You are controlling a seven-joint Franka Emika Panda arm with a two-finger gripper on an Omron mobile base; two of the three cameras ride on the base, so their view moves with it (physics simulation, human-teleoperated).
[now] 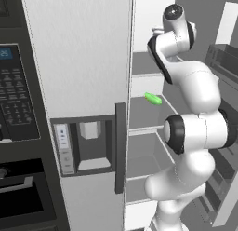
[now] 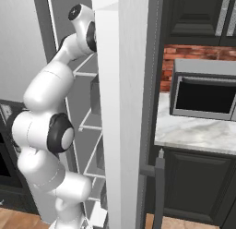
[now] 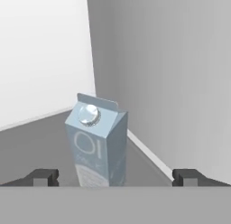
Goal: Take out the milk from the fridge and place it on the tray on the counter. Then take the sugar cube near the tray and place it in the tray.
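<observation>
Inside the fridge [image 1: 83,62], the milk carton [image 3: 97,144] stands between the spread, empty gripper [image 3: 115,177] fingers. Advancing off-centre could topple it.

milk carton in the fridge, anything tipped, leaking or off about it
Nothing stands out. The milk stands upright on the fridge shelf, cap on, no spill around it, left of centre ahead of the open gripper.

You have one milk carton [image 3: 97,144], one fridge [image 1: 83,62], one small green item [image 1: 153,98] on a fridge shelf, one microwave [image 2: 204,95], one counter [image 2: 193,131], one oven keypad [image 1: 16,92], one dispenser recess [image 1: 90,144].
</observation>
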